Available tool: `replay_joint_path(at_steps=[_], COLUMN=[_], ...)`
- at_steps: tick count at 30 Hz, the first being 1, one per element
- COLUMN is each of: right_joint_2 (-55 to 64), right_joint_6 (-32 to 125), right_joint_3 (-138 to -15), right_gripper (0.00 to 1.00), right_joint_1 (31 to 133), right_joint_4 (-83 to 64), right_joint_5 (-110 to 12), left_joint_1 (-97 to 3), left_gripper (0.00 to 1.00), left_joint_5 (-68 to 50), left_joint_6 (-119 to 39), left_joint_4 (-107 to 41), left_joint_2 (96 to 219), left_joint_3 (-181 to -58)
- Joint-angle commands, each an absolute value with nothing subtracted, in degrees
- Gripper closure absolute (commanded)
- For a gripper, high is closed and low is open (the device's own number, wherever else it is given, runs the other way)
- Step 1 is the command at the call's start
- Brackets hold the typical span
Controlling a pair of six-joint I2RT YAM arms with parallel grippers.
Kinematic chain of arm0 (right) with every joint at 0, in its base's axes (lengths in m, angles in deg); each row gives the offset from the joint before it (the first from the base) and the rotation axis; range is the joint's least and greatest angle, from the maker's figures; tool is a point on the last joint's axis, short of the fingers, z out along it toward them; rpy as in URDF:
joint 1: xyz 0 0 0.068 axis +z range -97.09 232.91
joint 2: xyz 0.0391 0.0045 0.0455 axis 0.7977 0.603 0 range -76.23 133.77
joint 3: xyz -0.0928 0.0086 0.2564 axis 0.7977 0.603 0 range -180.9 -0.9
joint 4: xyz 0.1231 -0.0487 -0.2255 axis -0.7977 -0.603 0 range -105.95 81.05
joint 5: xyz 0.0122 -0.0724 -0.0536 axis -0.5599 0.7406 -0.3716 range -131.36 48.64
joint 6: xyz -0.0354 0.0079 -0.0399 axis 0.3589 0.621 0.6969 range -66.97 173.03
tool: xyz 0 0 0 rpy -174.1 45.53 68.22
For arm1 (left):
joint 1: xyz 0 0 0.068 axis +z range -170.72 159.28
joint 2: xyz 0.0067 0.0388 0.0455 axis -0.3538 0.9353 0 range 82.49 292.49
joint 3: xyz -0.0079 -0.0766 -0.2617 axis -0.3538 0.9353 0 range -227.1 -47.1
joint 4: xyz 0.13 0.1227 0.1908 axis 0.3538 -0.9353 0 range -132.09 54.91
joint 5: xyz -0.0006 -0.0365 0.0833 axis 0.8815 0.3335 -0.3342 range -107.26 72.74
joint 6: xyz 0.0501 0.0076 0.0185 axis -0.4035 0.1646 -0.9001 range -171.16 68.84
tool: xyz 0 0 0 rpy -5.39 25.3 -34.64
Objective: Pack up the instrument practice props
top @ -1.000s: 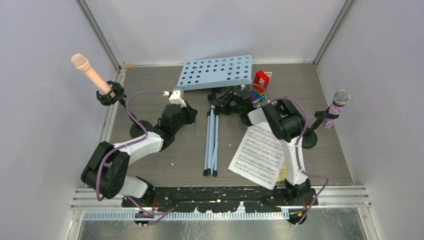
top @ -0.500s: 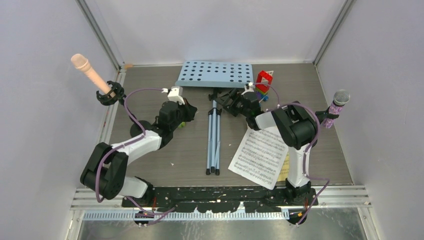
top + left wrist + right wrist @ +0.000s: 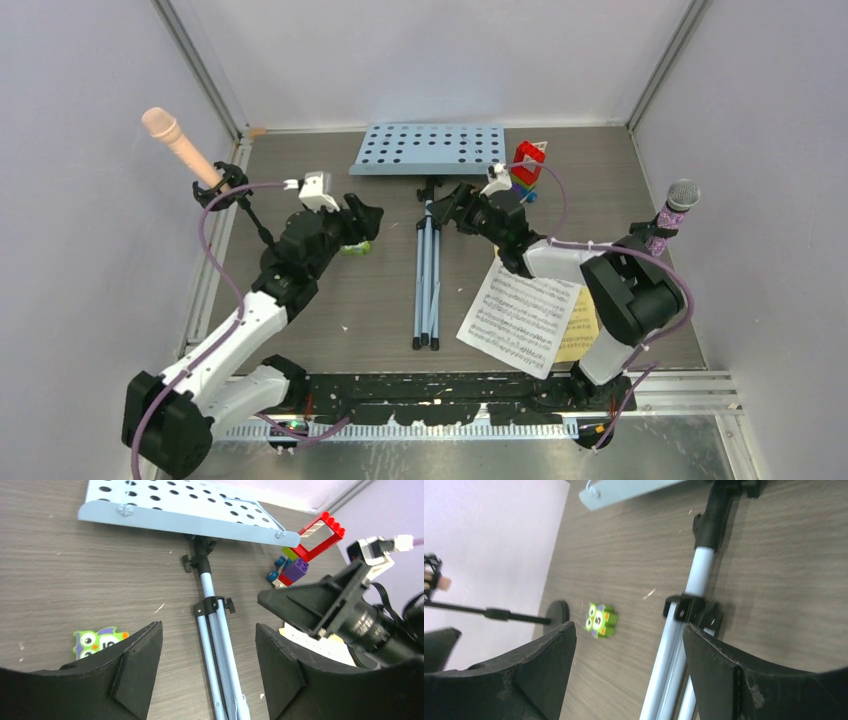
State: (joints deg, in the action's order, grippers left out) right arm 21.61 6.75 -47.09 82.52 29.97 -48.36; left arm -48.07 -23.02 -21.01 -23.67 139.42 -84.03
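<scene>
The pale-blue perforated music rack [image 3: 430,148] lies flat at the back, its folded tripod legs [image 3: 427,285] stretched toward me. My left gripper [image 3: 362,222] hovers open just left of the legs, nothing in it; the legs [image 3: 220,655] show between its fingers on the table beyond. Just right of the rack's stem my right gripper [image 3: 455,205] is open and empty too, and the legs [image 3: 674,660] run past its right finger. A peach microphone [image 3: 180,145] stands in its holder at the left wall, a purple one [image 3: 672,212] at the right. White [image 3: 520,310] and yellow [image 3: 583,325] score sheets lie front right.
A colourful toy brick car [image 3: 525,165] stands right of the rack plate. A small green block [image 3: 355,247] lies under the left gripper. The left holder's round base [image 3: 558,612] sits near the left wall. Grey walls close in three sides.
The rack plate has dropped from tilted to flat on the table. Both grippers have opened. The left gripper has pulled back to the left, and the right arm's elbow has swung right.
</scene>
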Motion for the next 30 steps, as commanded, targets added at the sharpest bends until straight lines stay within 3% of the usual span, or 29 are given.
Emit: replay_joint_path(at_steps=[1,7,10,23,30], right_joint_2=[14.46,10.68,11.58,24.87,24.37], right_joint_6=[13.84,11.45,9.31,5.87,11.82], right_joint_3=[-45.18,-44.91,-44.63,-56.16,-61.29], right_gripper=[0.18,0.18,0.18,0.17,0.16], right_joint_1=[88.36,95.47,97.42,100.35,100.55], right_joint_4=[19.89,5.47,3.89,2.72,1.81], right_joint_5=[-38.56,-26.43,-25.13,-34.39,-38.61], left_joint_1=[-47.79,-47.79,-47.79,-47.79,-47.79], left_gripper=[0.28,0.15,0.01,0.00,0.00], left_joint_5=[-27.53,-27.44,-28.31,-29.45,-29.24], left_joint_6=[-20.10,-20.29,-19.62,-17.48,-17.08], left_joint_4=[-41.10,-59.54,-62.58,-66.20,-67.33], left_joint_2=[135.68,134.71,132.74,128.03,127.10], left_joint_3=[-90.40,-97.75,-97.10,-94.30,-93.79])
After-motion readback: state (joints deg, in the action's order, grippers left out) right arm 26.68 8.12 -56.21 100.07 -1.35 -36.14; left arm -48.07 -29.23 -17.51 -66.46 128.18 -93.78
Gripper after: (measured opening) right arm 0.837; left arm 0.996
